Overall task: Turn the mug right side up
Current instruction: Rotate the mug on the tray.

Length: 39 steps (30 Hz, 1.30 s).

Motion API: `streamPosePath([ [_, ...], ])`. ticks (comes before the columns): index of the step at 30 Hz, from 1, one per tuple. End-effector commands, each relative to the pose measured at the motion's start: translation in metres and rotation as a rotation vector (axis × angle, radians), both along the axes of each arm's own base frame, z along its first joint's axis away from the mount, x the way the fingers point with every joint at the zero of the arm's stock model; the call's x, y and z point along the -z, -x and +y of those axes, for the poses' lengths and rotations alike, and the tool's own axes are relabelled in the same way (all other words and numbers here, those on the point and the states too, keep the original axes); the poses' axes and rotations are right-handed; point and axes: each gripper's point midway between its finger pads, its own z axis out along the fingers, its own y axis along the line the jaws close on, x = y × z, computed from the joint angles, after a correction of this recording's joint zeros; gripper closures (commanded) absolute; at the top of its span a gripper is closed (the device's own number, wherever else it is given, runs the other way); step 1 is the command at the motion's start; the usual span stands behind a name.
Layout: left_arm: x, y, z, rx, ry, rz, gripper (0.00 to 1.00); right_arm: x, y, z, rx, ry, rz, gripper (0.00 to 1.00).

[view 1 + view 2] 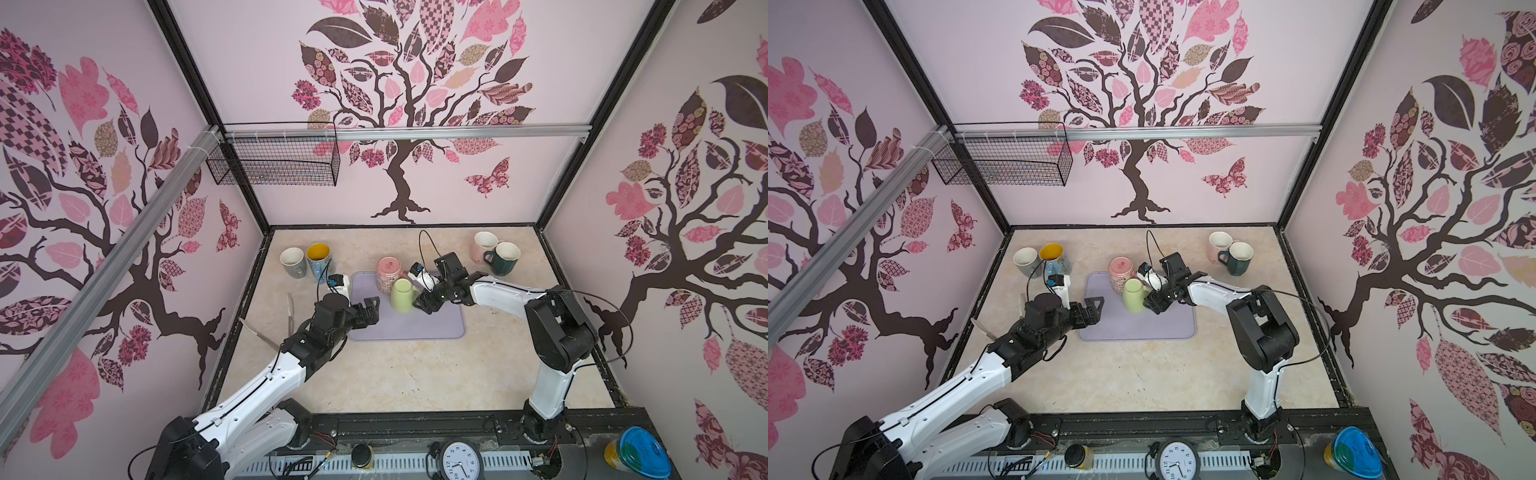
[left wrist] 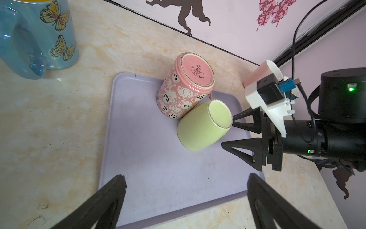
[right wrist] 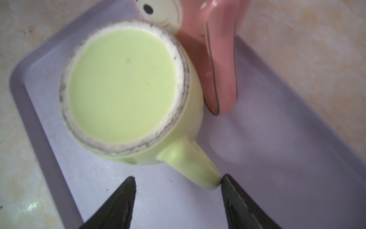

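On tray: pale green mug inverted, scuffed base up; left tool wide; right tool spread at handle.

1. On the marbled tabletop, far left, a grey mug and a blue butterfly mug stand upright, side by side.
2. Far right, a pale pink mug and a dark green mug stand upright, close together.
3. A lilac tray lies mid-tabletop.
4. A black wire basket hangs on the back wall.
5. Along the near edge sit a clock, a dark-lidded jar and a blue-lidded container.
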Motion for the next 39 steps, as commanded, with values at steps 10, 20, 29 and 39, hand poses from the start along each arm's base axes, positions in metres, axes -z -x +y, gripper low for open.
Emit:
streamPosePath([
  [10, 0.01, 0.005, 0.011, -0.024, -0.028, -0.001, 0.02, -0.014, 0.027, 0.013, -0.054, -0.049, -0.006, 0.3],
  [20, 0.013, 0.006, 0.018, -0.049, -0.054, -0.007, 0.02, -0.006, -0.002, 0.01, 0.006, 0.028, -0.057, 0.31],
  [29, 0.018, 0.005, 0.023, -0.068, -0.072, -0.011, 0.02, -0.005, -0.02, 0.016, 0.071, 0.014, -0.06, 0.29],
  [39, 0.02, 0.006, 0.022, -0.066, -0.067, -0.004, 0.02, -0.012, -0.017, 0.013, 0.096, -0.015, -0.076, 0.3],
])
